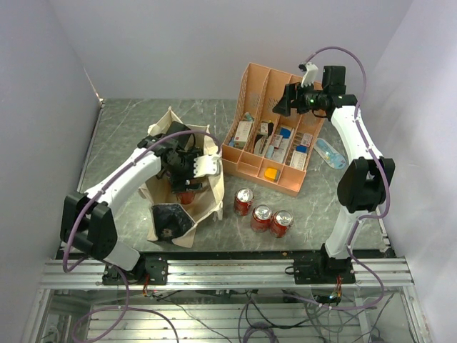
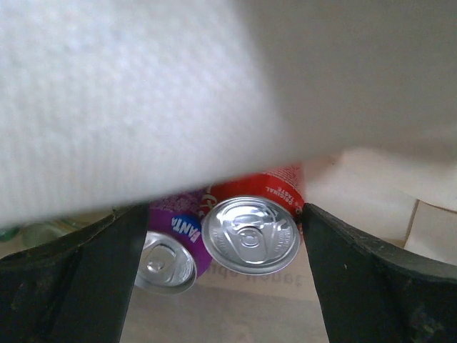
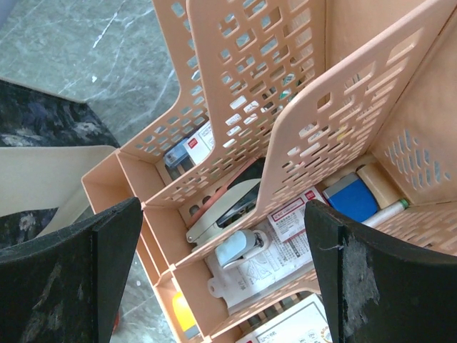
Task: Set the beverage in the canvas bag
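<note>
My left claw [image 2: 225, 209] is released: its two black fingers [image 2: 86, 279] stand wide apart down inside the canvas bag [image 1: 211, 196], with a red can [image 2: 250, 232] between them. Another can fills the gap on the can's left side, and the right finger lies just beside it. That red can stands on end, its long axis up and down and its silver lid and pull tab turned up toward the wrist camera. One purple can [image 2: 171, 257] sits against its left side, lid up as well, so I count two cans in the bag. From above, the bag's long axis runs away from the arm bases, with the dark mottled panel [image 1: 171, 221] at the near end. Three more red cans [image 1: 261, 217] stand upright on the table [image 1: 121, 136] just right of the bag. My right claw [image 3: 223, 207] is also spread wide and holds nothing, hanging over the orange-pink organizer [image 3: 235, 64].
</note>
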`<state>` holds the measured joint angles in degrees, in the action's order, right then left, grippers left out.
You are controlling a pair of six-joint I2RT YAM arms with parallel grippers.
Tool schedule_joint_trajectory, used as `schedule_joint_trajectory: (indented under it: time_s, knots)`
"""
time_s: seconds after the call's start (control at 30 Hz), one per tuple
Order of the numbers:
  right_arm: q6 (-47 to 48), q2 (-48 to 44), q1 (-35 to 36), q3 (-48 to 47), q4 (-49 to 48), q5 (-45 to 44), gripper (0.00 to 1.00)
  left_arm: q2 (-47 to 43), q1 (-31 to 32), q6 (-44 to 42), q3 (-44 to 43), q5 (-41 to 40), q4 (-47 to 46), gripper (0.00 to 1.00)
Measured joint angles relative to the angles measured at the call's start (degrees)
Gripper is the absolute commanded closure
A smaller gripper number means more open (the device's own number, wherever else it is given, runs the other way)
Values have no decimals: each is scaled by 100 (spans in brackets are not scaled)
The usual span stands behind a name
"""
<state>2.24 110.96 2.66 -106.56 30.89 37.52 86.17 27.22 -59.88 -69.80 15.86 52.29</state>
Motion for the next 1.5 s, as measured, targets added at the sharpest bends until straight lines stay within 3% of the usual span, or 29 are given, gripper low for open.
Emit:
schedule_joint_trajectory:
  time_s: [0.53,1.07,1.23,1.4,1.5]
  knots:
    - [4,-155,0,223,-101,-28,4,-931,-11,348,50,144,-9,7]
    - [223,-1045,98,798,-72,-111,4,-1904,-450,2033,-63,317,-433,8]
    - [380,-1370,240,957,39,-131,3,-2157,-568,2177,-146,435,-452,8]
    - [424,-1585,315,1040,66,-155,3,-2205,-570,2149,-562,765,-254,11]
    - [424,-1716,313,1121,55,-201,2,-1985,-503,2140,-1233,1016,-111,11]
